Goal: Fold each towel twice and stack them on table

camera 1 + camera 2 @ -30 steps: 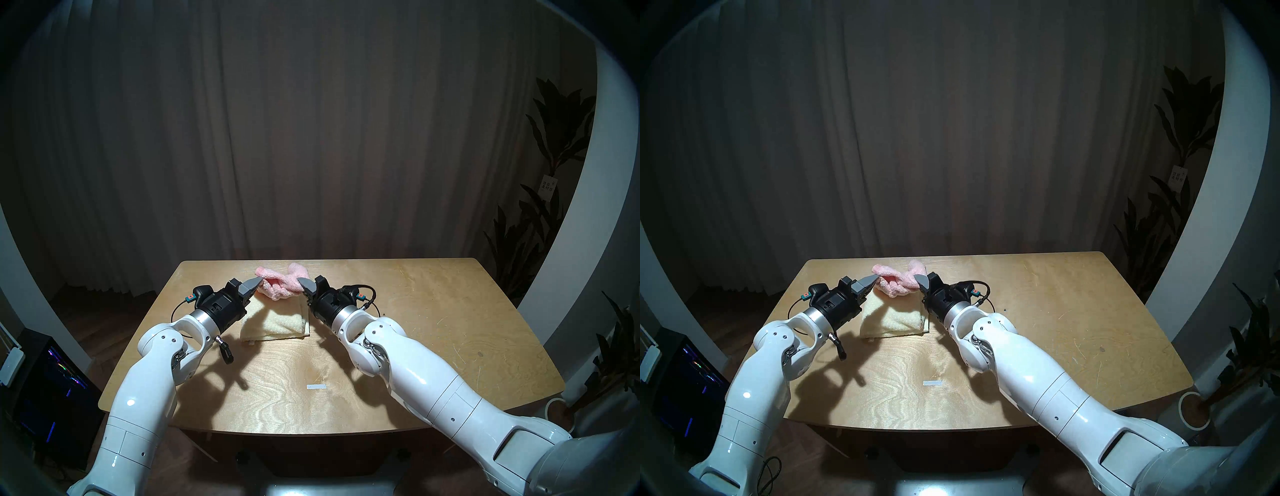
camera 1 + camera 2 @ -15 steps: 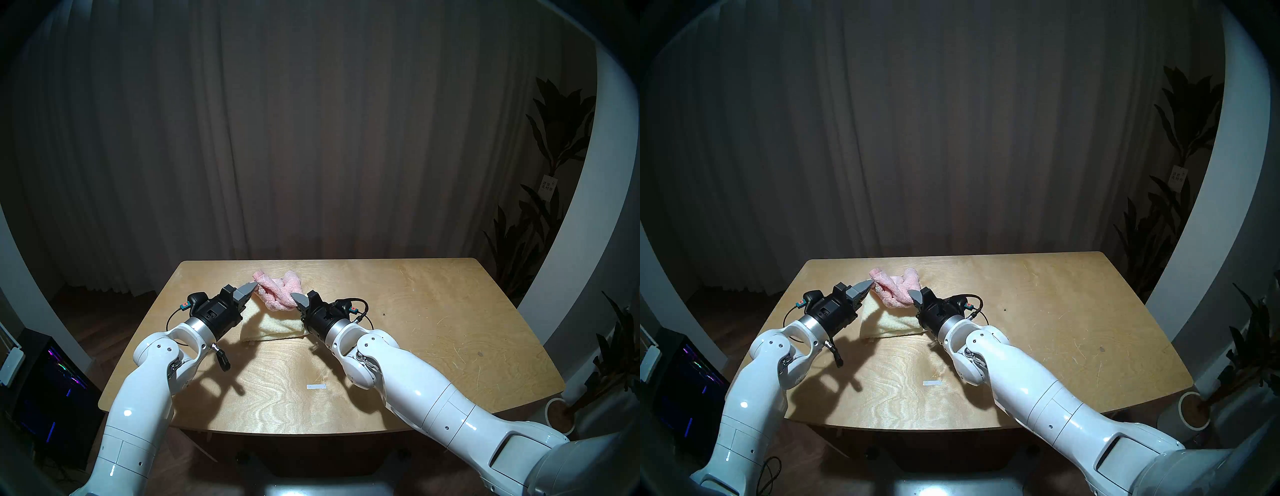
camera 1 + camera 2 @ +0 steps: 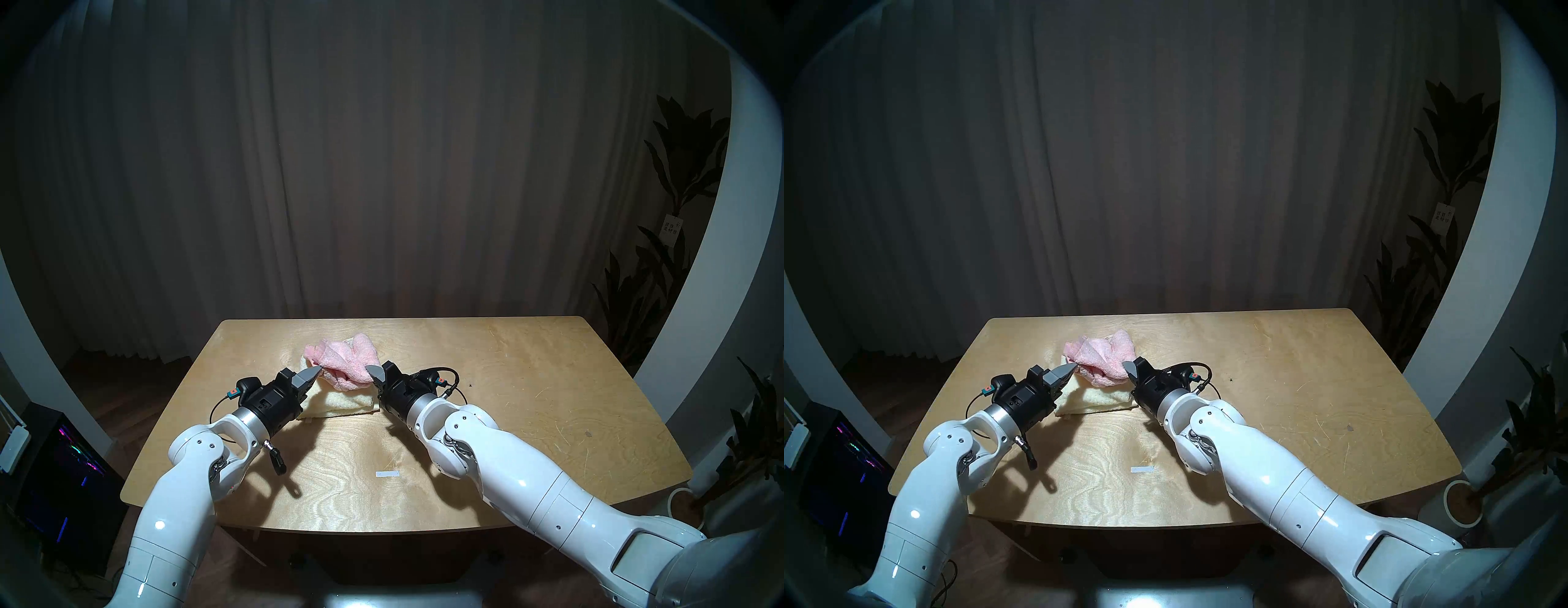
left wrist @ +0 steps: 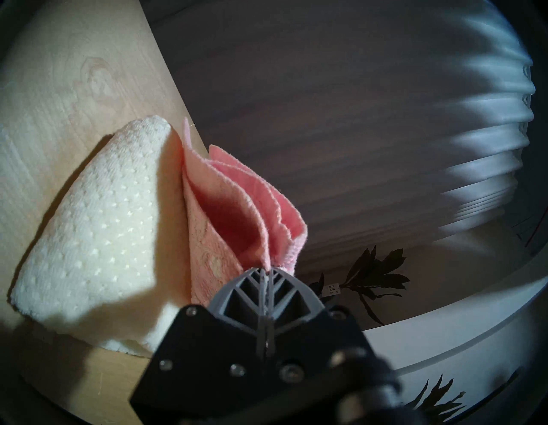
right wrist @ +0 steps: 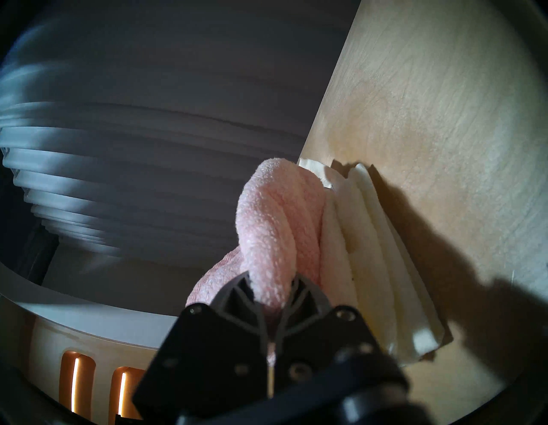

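**Pink towel lowered onto the cream stack**

Pink towel point(image 3: 341, 365), bunched and slack, strung between both claws and draped over the folded cream-yellow towel point(image 3: 339, 401); lower and looser than a second ago, when stretched in a twisted rope above the far edge of the cream one. Left end pinched in the left gripper point(image 3: 317, 370), fingers pressed together on a thin hem, layered pink edges fanning out just past the tips in the left wrist view point(image 4: 267, 268). Right end clamped in the right gripper point(image 3: 370, 368), a thick pink roll squeezed between its fingers point(image 5: 271, 285). Both claws drawn back toward the near edge and dropped since the earlier frame, now just above the cream towel's two side edges. Cream-yellow towel lying flat beneath and between the claws, unmoved on the table point(image 3: 509, 382). White tape strip point(image 3: 387, 474) well short of both claws, nearer the robot.
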